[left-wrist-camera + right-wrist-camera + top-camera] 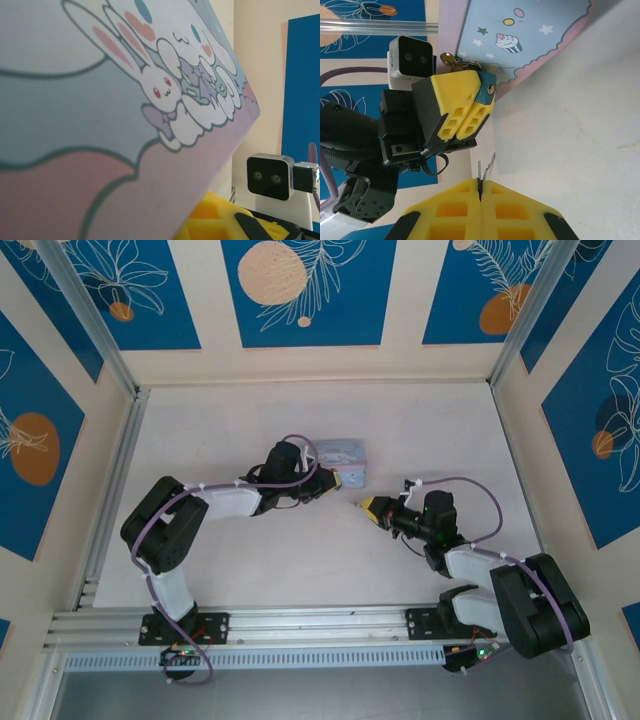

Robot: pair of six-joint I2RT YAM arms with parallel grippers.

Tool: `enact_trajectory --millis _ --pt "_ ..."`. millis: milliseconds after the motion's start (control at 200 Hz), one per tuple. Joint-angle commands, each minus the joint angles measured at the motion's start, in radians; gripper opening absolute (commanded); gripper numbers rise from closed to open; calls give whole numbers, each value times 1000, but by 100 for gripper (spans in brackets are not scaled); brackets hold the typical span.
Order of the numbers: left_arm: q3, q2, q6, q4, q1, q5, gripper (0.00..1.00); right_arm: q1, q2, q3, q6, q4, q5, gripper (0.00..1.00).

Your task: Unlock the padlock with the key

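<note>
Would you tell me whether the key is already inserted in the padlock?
No: the key pinched by the right gripper sits clear of the padlock's keyhole.

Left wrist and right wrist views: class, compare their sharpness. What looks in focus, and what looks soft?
Left wrist view: the tin box sits very close, its cartoon print soft; the right arm's camera behind looks crisper. Right wrist view: the padlock in the left gripper is sharp, keyhole readable; the key is a faint sliver.

Likely lab cell: aluminium frame [300,622], patterned panels [300,290]
</note>
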Motion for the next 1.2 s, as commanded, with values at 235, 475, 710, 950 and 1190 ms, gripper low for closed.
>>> enact_trajectory --millis 235,475,710,950,1190 --pt "-34 -59 -97 175 17 29 0 8 28 10 -20 96 28 0" --pt "-30 -95 -114 204 24 43 0 6 89 46 16 195 -10 0" --pt "-20 -127 -116 202 32 56 0 8 182 99 68 297 -38 0" --pt "-20 -142 -137 216 42 63 0 7 280 150 119 394 -68 0" --pt "-35 -146 -181 258 54 67 0 17 357 167 164 450 -54 0"
